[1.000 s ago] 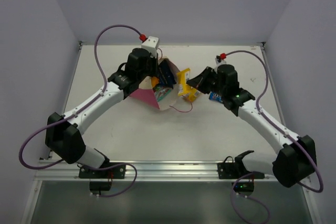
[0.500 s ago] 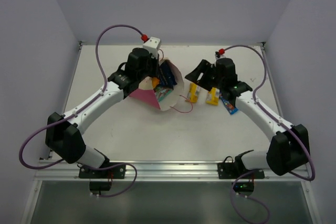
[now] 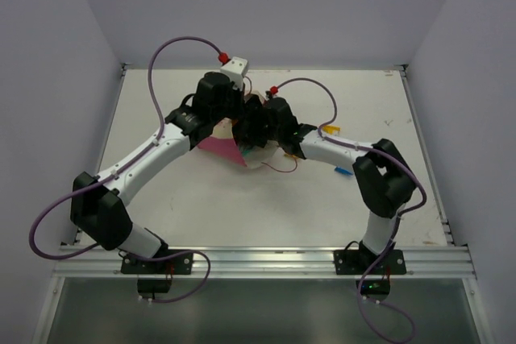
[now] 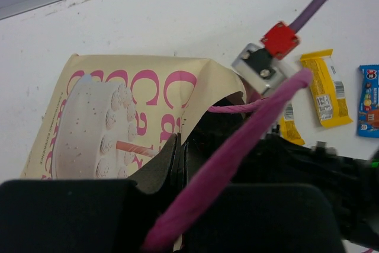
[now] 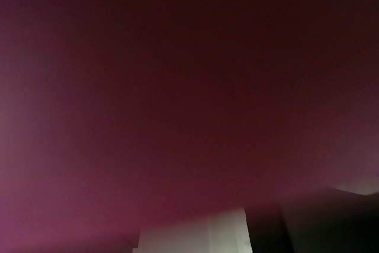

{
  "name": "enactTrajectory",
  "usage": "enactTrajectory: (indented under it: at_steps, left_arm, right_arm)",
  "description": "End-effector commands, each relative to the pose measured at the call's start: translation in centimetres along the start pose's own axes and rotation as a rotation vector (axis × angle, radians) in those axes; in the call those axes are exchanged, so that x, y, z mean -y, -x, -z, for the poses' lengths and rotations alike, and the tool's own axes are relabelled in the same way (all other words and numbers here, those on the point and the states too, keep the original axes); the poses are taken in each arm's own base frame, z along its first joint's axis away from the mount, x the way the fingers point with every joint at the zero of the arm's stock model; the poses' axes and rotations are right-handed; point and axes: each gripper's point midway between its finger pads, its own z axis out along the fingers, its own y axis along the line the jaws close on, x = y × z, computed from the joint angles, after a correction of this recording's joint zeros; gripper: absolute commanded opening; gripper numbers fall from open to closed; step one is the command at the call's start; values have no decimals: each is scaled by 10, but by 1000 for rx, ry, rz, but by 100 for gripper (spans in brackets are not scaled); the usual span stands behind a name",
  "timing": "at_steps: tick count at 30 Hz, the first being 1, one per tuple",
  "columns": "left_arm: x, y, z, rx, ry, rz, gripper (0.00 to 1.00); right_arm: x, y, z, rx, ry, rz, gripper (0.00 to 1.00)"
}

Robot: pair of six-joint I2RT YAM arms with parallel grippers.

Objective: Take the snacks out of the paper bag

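The paper bag (image 4: pixel 118 105), cream front with a cake print and pink side (image 3: pixel 216 144), lies tilted on the table with its mouth toward the right. My left gripper (image 4: pixel 180 161) is shut on the bag's rim and holds the mouth up. My right arm's wrist (image 3: pixel 278 118) reaches into the mouth, and its fingers are hidden inside. The right wrist view shows mostly dark maroon blur. Snacks lie on the table right of the bag: two yellow packets (image 4: pixel 323 87) (image 4: pixel 288 127) and a blue one (image 4: pixel 370 102). Snacks inside the bag are mostly hidden.
A pink-purple cord handle (image 3: pixel 282 168) trails on the table in front of the bag. The right arm's forearm (image 3: pixel 330 151) lies over the packets; a yellow packet (image 3: pixel 331 129) and a blue packet (image 3: pixel 344 172) peek out beside it. Purple cables loop above both arms.
The right gripper dropped a yellow packet on the table right of the bag, then swung left and went into the bag's mouth. The left gripper kept its hold.
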Motion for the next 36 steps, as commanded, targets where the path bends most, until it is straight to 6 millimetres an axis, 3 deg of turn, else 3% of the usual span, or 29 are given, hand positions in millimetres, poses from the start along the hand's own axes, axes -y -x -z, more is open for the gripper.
enactTrajectory:
  at_steps: [1, 4, 7, 8, 10, 12, 13, 14, 16, 17, 18, 19, 24, 28, 30, 33, 34, 36]
  left_arm:
    - [0, 22, 4, 44, -10, 3, 0]
    - [1, 21, 3, 45, -13, 10, 0]
    - [0, 19, 2, 42, -12, 16, 0]
    - [-1, 17, 1, 42, -2, 16, 0]
    - [-6, 12, 0, 33, 21, 12, 0]
    - [-16, 7, -3, 25, 65, 3, 0]
    - [-20, 4, -5, 17, 80, -7, 0]
    - [-26, -2, -9, 2, 99, -7, 0]
    - [-33, -7, -11, -10, 120, -12, 0]
    - [-37, -9, -13, -14, 131, -11, 0]
    - [-41, -9, -13, -13, 144, -17, 0]
    - [-41, -9, -14, -13, 147, -22, 0]
    - [-46, -18, -20, -37, 161, -50, 0]
    - [-47, -23, -20, -50, 160, -77, 0]
    - [-42, -20, -17, -34, 123, -99, 0]
    - [-35, -12, -11, -6, 78, -131, 0]
    - [-34, -3, -8, 12, 73, -140, 0]
    - [-36, 8, -3, 24, 82, -158, 0]
  right_arm:
    - [-34, 10, -18, 37, 100, -14, 60]
    - [-35, 3, -30, 14, 132, -25, 53]
    - [-35, 4, -33, 15, 138, -11, 35]
    - [-33, 4, -32, 22, 133, 5, 18]
    - [-36, 6, -21, 36, 147, 30, 0]
    - [-37, 11, -7, 58, 151, 72, 0]
    - [-25, 9, 0, 58, 131, 77, 0]
    - [-36, 16, 17, 76, 157, 90, 0]
    - [-20, 20, 34, 70, 141, 82, 0]
    - [-18, 22, 43, 70, 144, 96, 0]
    - [-24, 37, 63, 105, 166, 105, 0]
    - [-16, 33, 72, 77, 157, 109, 0]
    - [-28, 53, 127, 96, 183, 213, 0]
    - [-37, 75, 157, 152, 188, 255, 0]
    - [-41, 88, 165, 179, 181, 289, 0]
    - [-58, 101, 161, 168, 199, 325, 0]
    - [-77, 108, 164, 168, 233, 337, 0]
    - [-87, 109, 148, 116, 257, 323, 0]
